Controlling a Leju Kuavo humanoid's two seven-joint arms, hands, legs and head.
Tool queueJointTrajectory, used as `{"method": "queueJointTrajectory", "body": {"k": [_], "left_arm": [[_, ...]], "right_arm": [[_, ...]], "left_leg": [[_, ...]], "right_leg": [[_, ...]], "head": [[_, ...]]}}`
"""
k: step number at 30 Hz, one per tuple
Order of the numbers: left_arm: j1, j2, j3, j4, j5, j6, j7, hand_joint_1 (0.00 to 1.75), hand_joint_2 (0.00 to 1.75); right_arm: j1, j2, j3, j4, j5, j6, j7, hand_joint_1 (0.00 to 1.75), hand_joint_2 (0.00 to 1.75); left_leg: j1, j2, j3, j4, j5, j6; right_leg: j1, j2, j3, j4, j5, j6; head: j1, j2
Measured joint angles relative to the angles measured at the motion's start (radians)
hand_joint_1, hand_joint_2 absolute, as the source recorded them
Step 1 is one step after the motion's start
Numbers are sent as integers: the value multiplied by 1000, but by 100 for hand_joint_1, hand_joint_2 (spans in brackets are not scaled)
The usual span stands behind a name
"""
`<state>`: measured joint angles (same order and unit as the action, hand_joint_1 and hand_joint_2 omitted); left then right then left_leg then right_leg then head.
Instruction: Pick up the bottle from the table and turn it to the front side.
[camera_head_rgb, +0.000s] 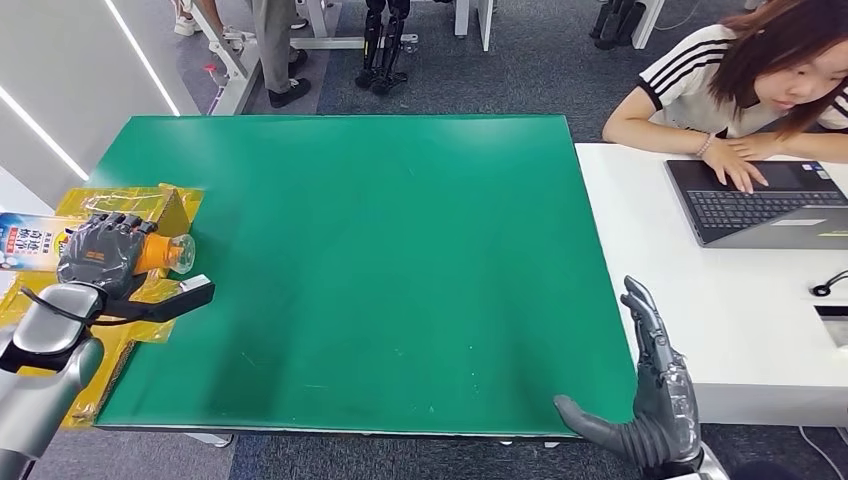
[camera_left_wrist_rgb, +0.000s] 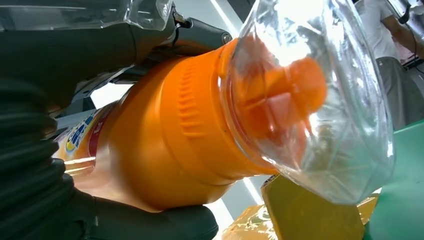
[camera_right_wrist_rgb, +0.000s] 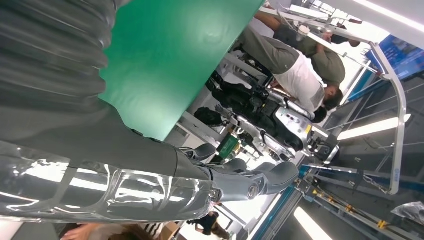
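An orange bottle (camera_head_rgb: 160, 252) with a clear cap is held sideways in the air over the left edge of the green table (camera_head_rgb: 380, 250). My left hand (camera_head_rgb: 97, 256) grips its body from the side. In the left wrist view the orange bottle (camera_left_wrist_rgb: 170, 135) fills the middle, its clear cap (camera_left_wrist_rgb: 320, 100) pointing right, toward the camera, and dark fingers (camera_left_wrist_rgb: 125, 225) wrap around it. My right hand (camera_head_rgb: 650, 400) hangs open at the table's near right corner, holding nothing; its thumb (camera_right_wrist_rgb: 250, 180) shows in the right wrist view.
Yellow packaging (camera_head_rgb: 150, 205) lies under and around the bottle at the table's left edge. A white table (camera_head_rgb: 740, 320) adjoins on the right, where a person (camera_head_rgb: 760, 70) types on a laptop (camera_head_rgb: 770, 205). People and robot legs (camera_head_rgb: 385, 45) stand beyond the far edge.
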<state>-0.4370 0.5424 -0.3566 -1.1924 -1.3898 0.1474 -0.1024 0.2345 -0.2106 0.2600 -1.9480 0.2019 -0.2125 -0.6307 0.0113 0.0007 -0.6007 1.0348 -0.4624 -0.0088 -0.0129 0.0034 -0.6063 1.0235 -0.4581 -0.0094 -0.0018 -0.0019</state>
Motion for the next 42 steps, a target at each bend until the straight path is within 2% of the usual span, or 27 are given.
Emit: {"method": "queueJointTrajectory", "body": {"k": [3,7,11,15,19,21,24,32,36,40,42], "left_arm": [[17,-7,13,-5,8,-10,-19,175,175],[55,-43,19,1,28,-3,-60,175,175],[40,-98,10,53,40,-2,-75,175,175],[32,-115,8,72,42,1,-74,175,175],[41,-221,-6,163,65,38,-76,175,175],[54,-250,-7,192,76,51,-92,175,175],[49,-272,-4,246,80,68,-104,175,175],[-33,-312,8,397,59,74,-100,175,175],[-84,-319,10,491,14,83,-65,175,175],[-124,-315,11,577,-54,105,8,175,175],[-138,-313,11,609,-80,114,40,87,175]], "right_arm": [[1,1,0,-5,9,11,0,0,175],[5,5,0,-16,28,21,1,0,175],[10,10,0,-27,40,26,7,0,175],[9,12,0,-29,42,32,10,0,175],[-24,21,1,-35,39,75,36,0,175],[-41,21,1,-30,31,85,38,0,175],[-62,21,2,-23,28,88,39,0,175],[-108,15,11,-11,19,86,57,0,175],[-106,-2,13,-6,5,74,56,0,175],[-97,-5,17,-5,17,68,55,0,175],[-94,-5,22,-5,29,70,57,0,175]], "left_leg": [[0,0,0,0,0,0],[0,0,0,0,0,0],[0,-3,0,0,0,0],[0,-3,0,0,0,0],[-1,0,1,0,0,0],[0,0,0,0,0,0],[0,0,0,0,0,0],[0,-2,3,0,0,0],[0,-2,6,-1,1,0],[0,-2,9,-1,0,0],[0,-1,11,-2,1,0]], "right_leg": [[0,0,0,0,0,0],[0,0,0,0,0,0],[0,-3,1,-1,0,0],[0,-3,1,-1,0,0],[0,0,2,-1,1,1],[0,0,1,-1,1,1],[0,-1,1,-1,1,1],[0,-3,4,0,1,1],[0,-4,8,0,1,1],[0,-3,10,0,1,0],[0,-3,11,0,1,0]], "head": [[0,0],[0,0],[0,0],[0,0],[0,0],[0,0],[0,0],[0,0],[0,0],[0,0],[0,0]]}}
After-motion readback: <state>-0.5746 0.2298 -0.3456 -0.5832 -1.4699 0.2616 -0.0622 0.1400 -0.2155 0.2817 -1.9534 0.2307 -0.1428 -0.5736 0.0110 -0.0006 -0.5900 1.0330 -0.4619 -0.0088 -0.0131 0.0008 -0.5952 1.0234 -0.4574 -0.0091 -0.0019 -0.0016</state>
